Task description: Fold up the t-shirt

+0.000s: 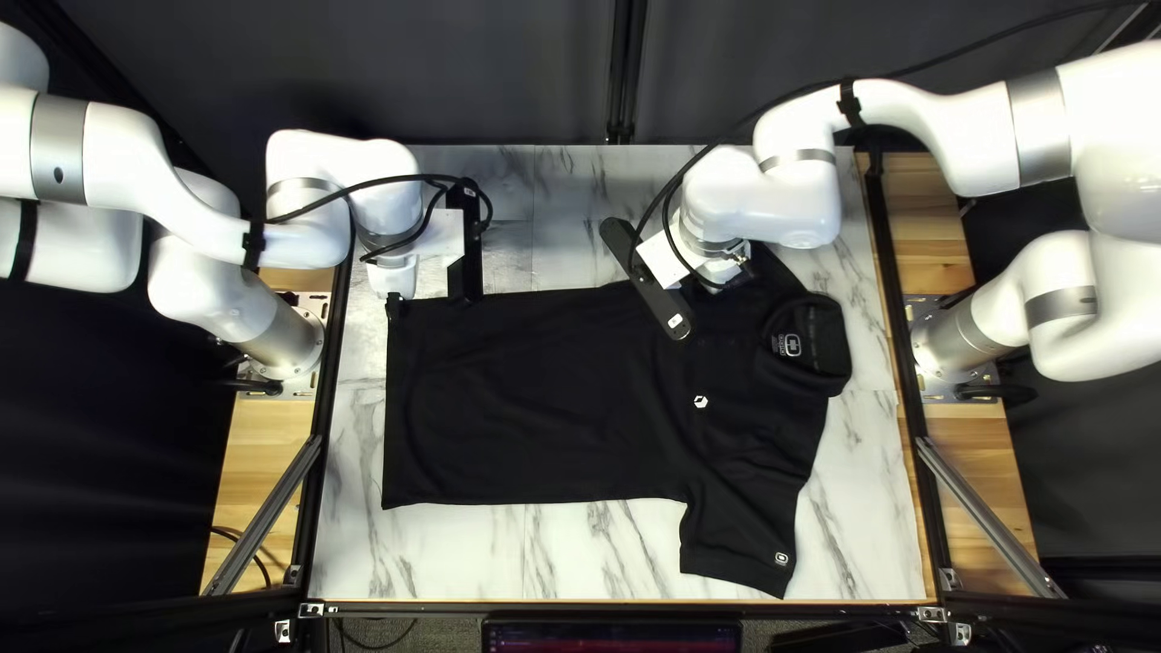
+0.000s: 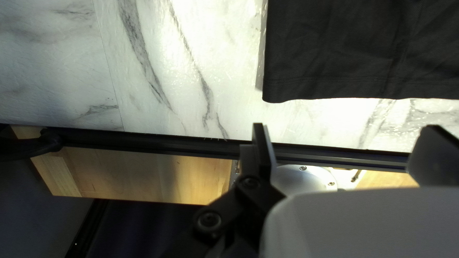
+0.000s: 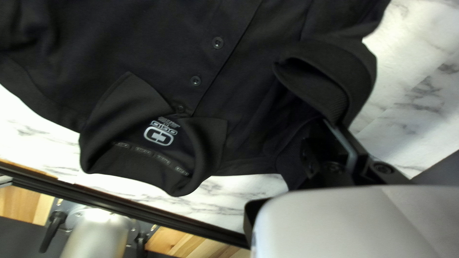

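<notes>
A black polo shirt (image 1: 532, 399) lies face up across the marbled bench (image 1: 605, 556), its hem at the left of the top left view and its collar (image 1: 792, 381) at the right. The near sleeve (image 1: 750, 544) spreads toward the bench's near edge.

The left arm (image 1: 133, 157) reaches in from its base (image 1: 290, 345) at the bench's left edge, its wrist bent downward and its hand (image 1: 394, 306) pointing down near the far corner of the hem. In the left wrist view the hand (image 2: 345, 138) stands wide, its two black fingers (image 2: 263, 153) well apart with no cloth between them. The corner of the hem lies just ahead of one finger, and the arm's round metal base plate shows beyond the gap.

The right arm (image 1: 919, 115) stretches above the bench from the opposite edge, its elbow raised and its wrist turned down over the shirt's far shoulder, beside the collar. A black bar (image 1: 647, 278) mounted at that wrist slants across the shirt's far edge. In the right wrist view the right hand (image 3: 340, 138) is narrow, its fingers pinching the far sleeve (image 3: 356, 71), whose cuff stands up in a curved loop ahead of them. The open collar and the buttons (image 3: 195, 80) of the placket lie beside the grip.
</notes>
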`<action>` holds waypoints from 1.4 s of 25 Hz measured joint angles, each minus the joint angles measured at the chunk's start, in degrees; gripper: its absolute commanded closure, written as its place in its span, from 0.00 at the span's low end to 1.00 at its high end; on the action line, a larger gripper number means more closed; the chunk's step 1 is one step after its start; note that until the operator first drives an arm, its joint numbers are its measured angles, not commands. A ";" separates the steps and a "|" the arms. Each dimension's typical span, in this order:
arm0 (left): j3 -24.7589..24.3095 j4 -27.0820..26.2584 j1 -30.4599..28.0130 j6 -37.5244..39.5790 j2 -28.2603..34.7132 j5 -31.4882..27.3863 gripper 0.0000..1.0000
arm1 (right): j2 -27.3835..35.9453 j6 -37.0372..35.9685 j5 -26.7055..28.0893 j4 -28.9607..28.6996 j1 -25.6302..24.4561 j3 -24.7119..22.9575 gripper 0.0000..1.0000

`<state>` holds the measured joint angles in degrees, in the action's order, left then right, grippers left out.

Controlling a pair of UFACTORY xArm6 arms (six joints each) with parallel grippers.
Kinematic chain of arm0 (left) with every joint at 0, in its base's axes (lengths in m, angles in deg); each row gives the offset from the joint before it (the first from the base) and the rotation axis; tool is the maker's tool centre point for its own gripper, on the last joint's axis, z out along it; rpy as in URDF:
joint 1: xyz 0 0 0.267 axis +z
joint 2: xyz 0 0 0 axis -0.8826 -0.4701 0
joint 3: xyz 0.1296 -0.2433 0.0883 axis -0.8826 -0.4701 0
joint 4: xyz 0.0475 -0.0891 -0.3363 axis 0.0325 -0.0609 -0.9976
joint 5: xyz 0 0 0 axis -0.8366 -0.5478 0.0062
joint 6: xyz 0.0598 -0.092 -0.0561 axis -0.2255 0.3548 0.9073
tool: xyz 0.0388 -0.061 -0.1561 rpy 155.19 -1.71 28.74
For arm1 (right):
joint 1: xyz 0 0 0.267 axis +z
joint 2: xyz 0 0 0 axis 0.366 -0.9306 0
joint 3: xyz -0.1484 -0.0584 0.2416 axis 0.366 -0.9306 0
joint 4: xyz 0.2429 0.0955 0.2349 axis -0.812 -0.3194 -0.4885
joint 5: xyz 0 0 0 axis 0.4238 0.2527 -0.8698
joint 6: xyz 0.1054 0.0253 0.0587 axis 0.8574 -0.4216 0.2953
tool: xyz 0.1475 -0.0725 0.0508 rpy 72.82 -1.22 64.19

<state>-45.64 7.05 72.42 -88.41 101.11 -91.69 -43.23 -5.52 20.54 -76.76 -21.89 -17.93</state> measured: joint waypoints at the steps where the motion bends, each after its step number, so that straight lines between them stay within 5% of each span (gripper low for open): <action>1: 0.00 0.00 0.00 0.00 0.00 0.00 0.00 | 0.27 0.49 0.15 -0.14 0.37 -0.21 1.00; 18: 0.00 0.00 0.00 0.00 0.00 0.00 0.00 | -2.26 6.49 3.32 -3.56 8.30 2.16 1.00; 34: 0.00 0.00 0.00 0.00 0.00 0.00 0.00 | -7.27 2.00 -1.23 -9.02 11.70 1.13 1.00; 35: 0.00 0.00 0.00 0.00 0.00 0.00 0.00 | -7.51 1.62 -2.04 -9.43 11.68 0.67 0.94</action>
<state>-45.64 7.05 72.42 -88.41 101.11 -91.69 -50.74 -3.90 18.50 -86.18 -10.21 -17.26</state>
